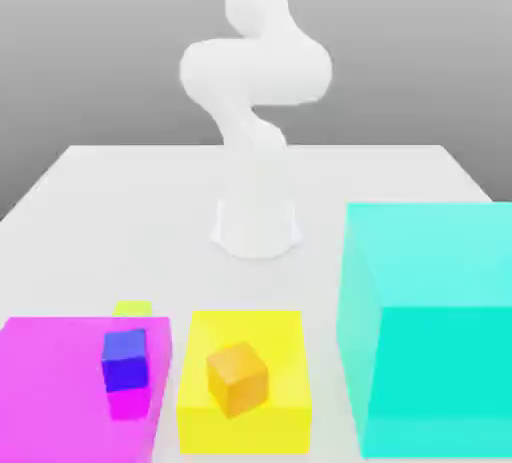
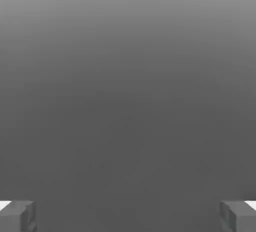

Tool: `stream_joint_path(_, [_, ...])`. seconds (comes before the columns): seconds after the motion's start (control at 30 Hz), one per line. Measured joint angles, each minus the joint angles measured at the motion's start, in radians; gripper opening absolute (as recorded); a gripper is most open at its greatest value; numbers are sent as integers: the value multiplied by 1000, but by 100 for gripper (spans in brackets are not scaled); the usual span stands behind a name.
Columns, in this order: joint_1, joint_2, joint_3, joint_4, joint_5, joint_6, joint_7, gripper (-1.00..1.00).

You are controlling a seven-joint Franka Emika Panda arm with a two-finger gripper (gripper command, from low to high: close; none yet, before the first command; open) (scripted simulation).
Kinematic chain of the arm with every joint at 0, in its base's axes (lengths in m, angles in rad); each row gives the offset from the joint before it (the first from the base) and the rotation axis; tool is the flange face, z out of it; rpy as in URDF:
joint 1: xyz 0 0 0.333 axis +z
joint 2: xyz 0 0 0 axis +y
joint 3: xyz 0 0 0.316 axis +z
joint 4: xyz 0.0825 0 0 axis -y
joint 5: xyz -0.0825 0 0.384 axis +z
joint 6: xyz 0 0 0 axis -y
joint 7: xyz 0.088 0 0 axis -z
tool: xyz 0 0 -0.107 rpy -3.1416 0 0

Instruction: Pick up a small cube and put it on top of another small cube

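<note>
Exterior view: white robot arm [image 1: 256, 71] upright at the far middle of the pale table [image 1: 300, 281], upper part running out past the top edge. Toward the exterior view's left, magenta block [image 1: 60, 381], flat-topped. Blue cube [image 1: 125, 359] by its right-hand edge as seen here, with a small magenta cube [image 1: 129, 403] showing just below the blue one; can't tell from here whether those two touch. Small lime cube [image 1: 132, 308], the one for the task, sits behind the magenta block, mostly hidden by it, only a strip of yellow-green visible. Middle: low yellow block [image 1: 245, 431], orange cube [image 1: 238, 379] overlapping its top face in this view, turned at an angle. Exterior view's right: big turquoise block [image 1: 440, 371], tallest of the lot, cut off by the frame edge.

Hand view: gripper [image 2: 128, 217] fingers spread wide apart, nothing between them, plain grey gradient [image 2: 128, 100] beyond.
</note>
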State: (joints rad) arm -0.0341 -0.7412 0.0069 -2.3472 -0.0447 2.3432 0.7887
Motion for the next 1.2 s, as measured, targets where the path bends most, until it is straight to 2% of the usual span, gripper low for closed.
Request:
stream_joint_path(0.4, [-149, 294, -69, -225, -181, 202, -81, 0])
stream_joint_path(0.7, [-232, 502, -195, -393, -223, 358, -210, 0])
stream_joint_path(0.87, [-252, 610, -275, -490, -166, 454, -340, 0])
stream_joint_path(0.97, [-262, 672, -302, -550, -64, 513, -465, 0])
stream_joint_path(1.2, [-268, 800, -256, -544, 140, 616, -622, 0])
